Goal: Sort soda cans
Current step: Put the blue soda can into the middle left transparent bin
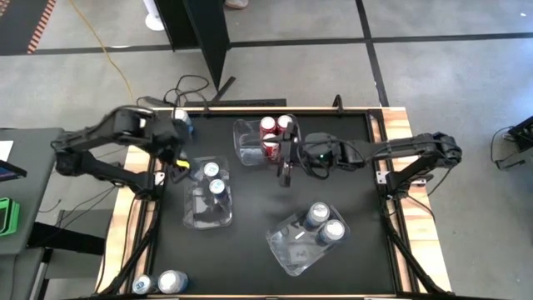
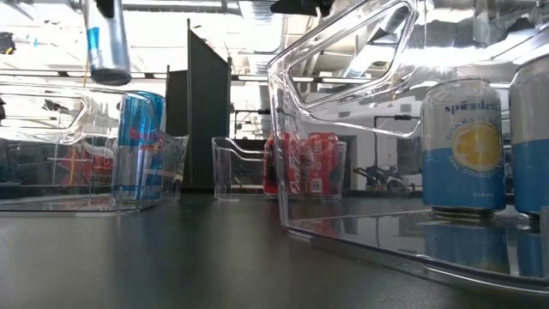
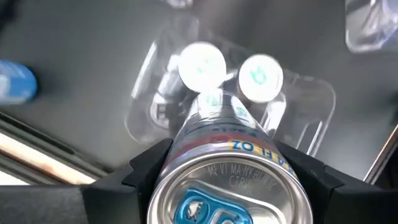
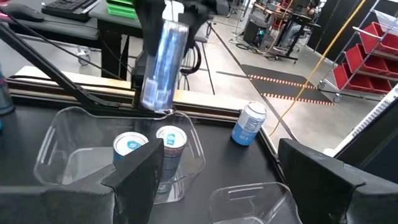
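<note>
My left gripper (image 1: 173, 142) is shut on a slim silver-and-blue soda can (image 4: 160, 62), which hangs above a clear bin (image 1: 200, 215) at the table's left. Two blue cans (image 1: 214, 177) stand upright in that bin. My right gripper (image 1: 286, 171) waits open in mid-table, beside the far bin (image 1: 244, 137) holding red cans (image 1: 271, 137). A third bin (image 1: 287, 248) near the front right holds two light-blue cans (image 1: 322, 223). One blue can (image 4: 249, 124) stands on the table by the far left corner. My left gripper pinches the can's wall just below its silver top (image 3: 233, 149) between its two fingers (image 3: 146, 171), one on each side. The fingers come steeply from above and point down along the can. The can hangs clear below them, bottom down and slightly tilted, over the left bin.
Two more cans (image 1: 158, 283) sit at the near left corner. A raised wooden rim (image 1: 391, 167) frames the black table. The middle of the mat between the three bins is bare.
</note>
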